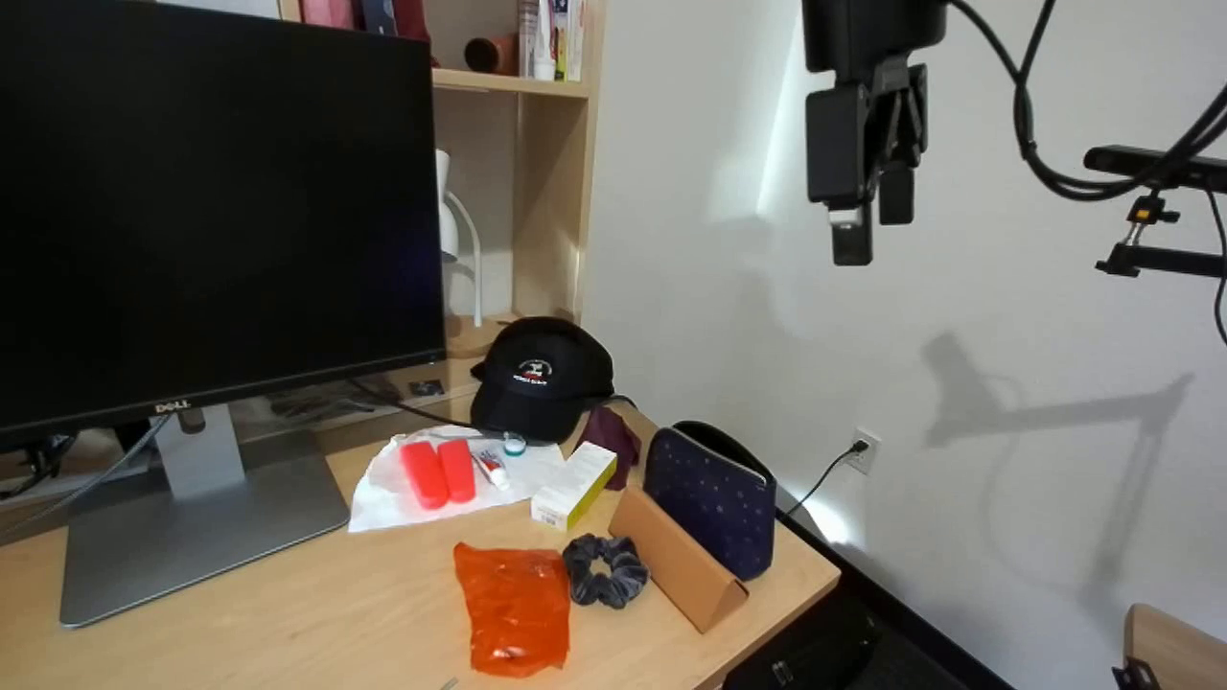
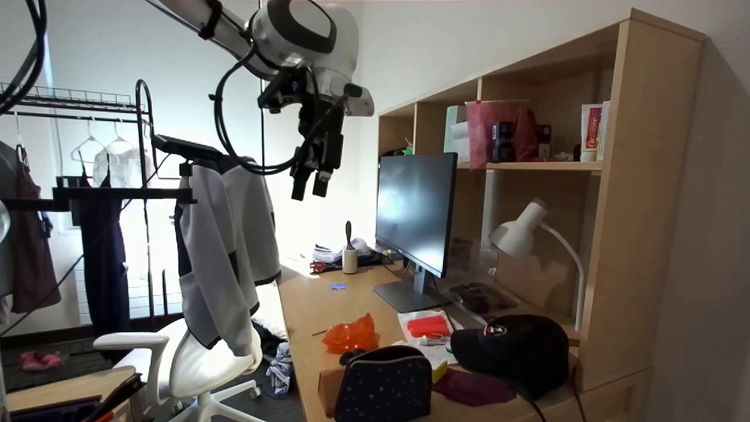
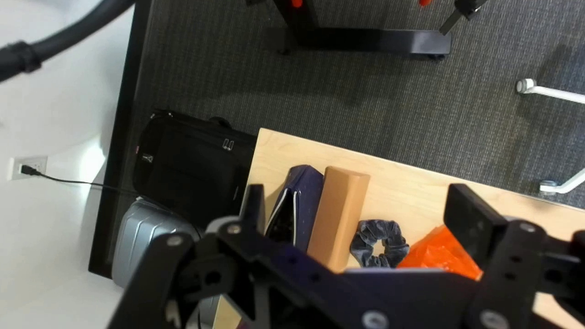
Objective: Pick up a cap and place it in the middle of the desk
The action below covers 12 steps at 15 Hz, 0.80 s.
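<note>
The black cap with a small white logo [image 1: 542, 379] sits on the desk's back corner by the shelf; it also shows in an exterior view [image 2: 515, 351]. The desk [image 1: 316, 613] is light tan wood, seen also in an exterior view [image 2: 302, 302] and in the wrist view [image 3: 406, 196]. My gripper [image 1: 874, 230] hangs high above the desk's end, pointing down. It also shows in an exterior view [image 2: 309, 187]. In the wrist view my gripper [image 3: 358, 208] is open, fingers wide apart, with nothing between them.
An orange plastic bag [image 1: 518, 613], a grey scrunchie [image 1: 606, 571], a brown case [image 1: 676, 561] and an upright navy pouch [image 1: 714, 498] stand near the desk's end. A white box [image 1: 575, 484] and red items [image 1: 441, 471] lie behind. A large monitor [image 1: 211, 211] and shelf [image 2: 650, 205] rise at the back.
</note>
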{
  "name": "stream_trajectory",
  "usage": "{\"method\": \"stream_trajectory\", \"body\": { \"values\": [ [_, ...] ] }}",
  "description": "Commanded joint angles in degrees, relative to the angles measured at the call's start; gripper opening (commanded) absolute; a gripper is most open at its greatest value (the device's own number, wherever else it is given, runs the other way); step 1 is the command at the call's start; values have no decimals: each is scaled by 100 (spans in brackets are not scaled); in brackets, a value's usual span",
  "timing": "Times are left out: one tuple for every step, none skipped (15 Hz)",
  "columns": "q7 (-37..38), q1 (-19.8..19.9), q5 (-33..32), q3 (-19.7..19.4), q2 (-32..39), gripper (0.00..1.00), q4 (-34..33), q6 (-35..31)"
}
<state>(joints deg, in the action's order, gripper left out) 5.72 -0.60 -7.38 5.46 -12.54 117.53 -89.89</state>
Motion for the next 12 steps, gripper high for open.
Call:
{"method": "stream_trajectory", "body": {
  "values": [
    [-120,-164,-277,39,666,100,-542,-233],
    [-228,-210,-351,42,903,100,-703,-398],
    [-183,-236,-460,47,1100,100,-860,-428],
    [-124,-275,-688,68,1380,100,-1066,-417],
    [-114,-313,-870,66,1584,100,-1228,-397],
    [-114,-352,-1032,51,1818,100,-1401,-339],
    [-155,-383,-1161,31,2016,100,-1557,-290],
    [-202,-412,-1255,9,2185,100,-1663,-295],
    [-197,-425,-1308,-16,2334,100,-1761,-304],
    [-185,-425,-1347,-44,2476,100,-1838,-335],
    [-209,-428,-1371,-68,2599,100,-1926,-328],
    [-267,-406,-1353,-98,2693,100,-1949,-399]
  ]
}}
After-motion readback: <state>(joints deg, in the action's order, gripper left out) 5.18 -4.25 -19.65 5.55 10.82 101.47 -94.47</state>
